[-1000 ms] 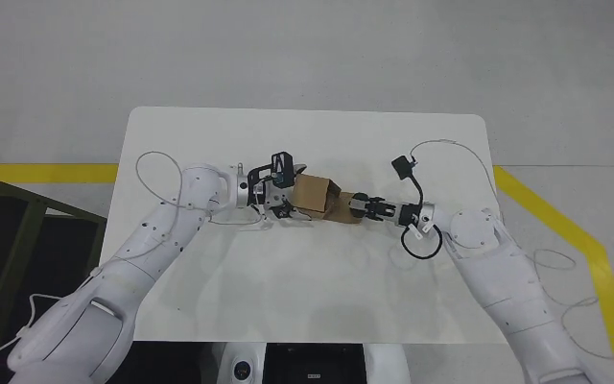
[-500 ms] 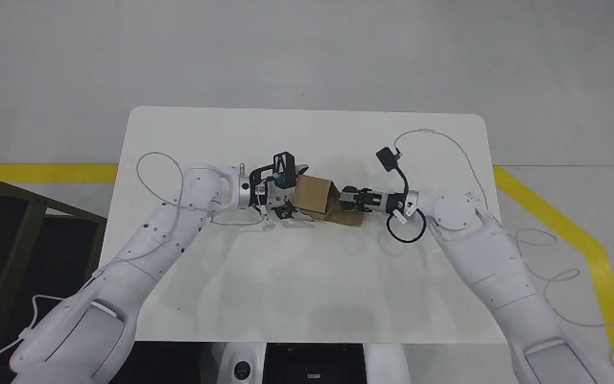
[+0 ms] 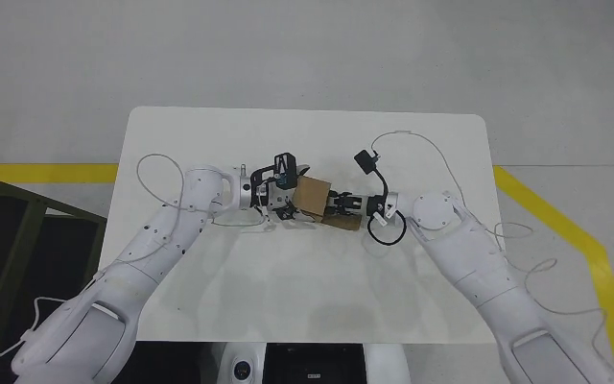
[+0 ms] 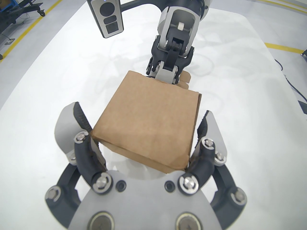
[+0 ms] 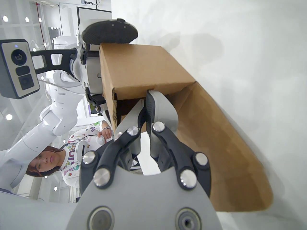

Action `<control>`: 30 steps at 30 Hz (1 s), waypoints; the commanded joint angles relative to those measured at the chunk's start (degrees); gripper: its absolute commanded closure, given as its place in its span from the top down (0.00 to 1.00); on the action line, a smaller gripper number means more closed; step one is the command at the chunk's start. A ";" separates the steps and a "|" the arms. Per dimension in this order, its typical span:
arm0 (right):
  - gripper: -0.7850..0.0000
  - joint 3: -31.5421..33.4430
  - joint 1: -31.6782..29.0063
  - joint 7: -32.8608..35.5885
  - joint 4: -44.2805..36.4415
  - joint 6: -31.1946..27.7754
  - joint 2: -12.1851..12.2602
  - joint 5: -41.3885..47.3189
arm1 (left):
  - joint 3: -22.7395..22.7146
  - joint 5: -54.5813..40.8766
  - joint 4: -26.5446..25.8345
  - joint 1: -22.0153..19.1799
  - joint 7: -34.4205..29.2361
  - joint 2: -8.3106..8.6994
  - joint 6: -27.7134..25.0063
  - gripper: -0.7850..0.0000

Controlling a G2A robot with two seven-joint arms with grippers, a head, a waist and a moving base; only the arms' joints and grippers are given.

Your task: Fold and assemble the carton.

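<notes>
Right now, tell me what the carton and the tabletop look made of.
The carton: brown cardboard, matte; its fibrous face and raw cut edges suggest it. The tabletop: smooth white, faintly glossy, probably laminate or painted board; soft reflections show.

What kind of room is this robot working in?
Probably a robot test lab: a white table with a carton, yellow lines on the grey floor, and a wheeled equipment stand.
</notes>
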 commanded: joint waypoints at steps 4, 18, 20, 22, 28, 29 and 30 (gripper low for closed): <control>0.00 -0.57 0.93 0.01 1.29 -0.68 -0.59 0.23 | -0.50 -0.09 -0.17 0.33 -0.19 0.05 -0.28 1.00; 0.00 7.87 -4.37 4.63 -5.43 -0.23 2.54 -0.47 | -1.48 -0.37 -0.15 0.76 -0.64 -0.07 -0.59 1.00; 0.00 10.09 -6.16 5.29 -7.87 0.70 3.40 -1.19 | -1.67 -0.30 -0.24 0.92 -0.49 -0.05 -0.42 1.00; 0.00 12.42 -8.10 6.24 -10.14 1.98 4.28 -2.01 | -1.86 -0.23 -0.36 1.05 -0.45 -0.03 -0.40 1.00; 0.41 19.07 -14.89 7.38 -16.01 5.48 6.57 -4.17 | -2.75 -0.14 -0.85 1.60 0.09 0.13 0.17 1.00; 0.44 19.96 -15.96 7.50 -16.71 5.78 6.84 -4.21 | -2.89 -0.09 -0.92 1.72 0.13 0.17 0.18 1.00; 0.45 20.73 -16.87 7.48 -17.23 6.01 7.09 -4.44 | -3.05 -0.15 -0.96 1.82 0.16 0.20 0.22 1.00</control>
